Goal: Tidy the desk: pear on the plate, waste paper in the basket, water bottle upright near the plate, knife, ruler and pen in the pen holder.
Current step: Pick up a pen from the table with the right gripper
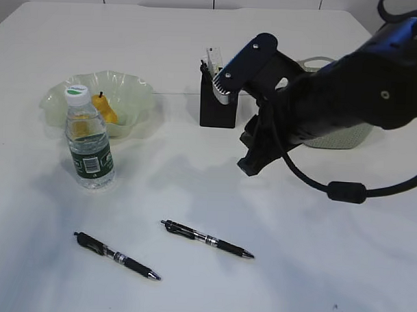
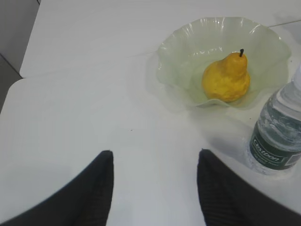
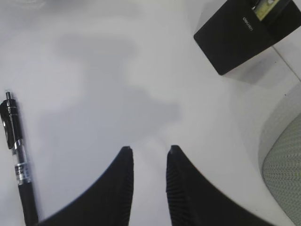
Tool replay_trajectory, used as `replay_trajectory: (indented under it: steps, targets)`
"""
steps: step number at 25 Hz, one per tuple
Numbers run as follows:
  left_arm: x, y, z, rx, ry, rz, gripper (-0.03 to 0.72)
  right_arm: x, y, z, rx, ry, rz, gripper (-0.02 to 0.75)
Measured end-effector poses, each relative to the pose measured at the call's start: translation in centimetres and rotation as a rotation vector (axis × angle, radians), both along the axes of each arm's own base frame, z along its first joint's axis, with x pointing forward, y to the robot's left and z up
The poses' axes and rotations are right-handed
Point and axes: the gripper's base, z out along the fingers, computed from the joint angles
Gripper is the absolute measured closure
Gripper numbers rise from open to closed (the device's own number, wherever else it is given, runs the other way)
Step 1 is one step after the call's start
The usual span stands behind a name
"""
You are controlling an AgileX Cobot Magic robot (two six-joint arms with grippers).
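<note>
Above bare white table point(image 1: 213, 33), right gripper point(image 3: 149, 155) jaws narrow and empty, left gripper point(image 2: 155, 162) jaws wide and empty; two black click pens point(image 1: 207, 239) lying loose, awaiting black square pen holder point(image 1: 217, 105); yellow-orange pear point(image 2: 226, 77) plated.

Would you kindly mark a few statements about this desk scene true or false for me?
1. The yellow-orange pear lies in the pale green ruffled glass dish. True.
2. The clear plastic water bottle lies on its side. False: it stands upright by the dish.
3. Two black pens lie on the white desk. True.
4. The right hand grips a pen. False: its fingers hold nothing.
</note>
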Motion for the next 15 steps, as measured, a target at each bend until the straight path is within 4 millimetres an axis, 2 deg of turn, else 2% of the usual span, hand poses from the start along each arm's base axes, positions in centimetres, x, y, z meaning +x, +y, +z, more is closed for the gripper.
replay_trajectory:
  steps: [3,9,15]
  targets:
    - [0.0,0.0,0.0,0.0,0.0,0.0,0.286,0.0,0.5,0.2,-0.015,0.044,0.012,0.554]
    - [0.0,0.0,0.0,0.0,0.0,0.0,0.286,-1.2,3.3,-0.5,-0.039,0.169,0.079,0.554]
    - [0.0,0.0,0.0,0.0,0.002,0.0,0.286,-1.2,4.0,0.0,-0.033,0.281,0.055,0.554]
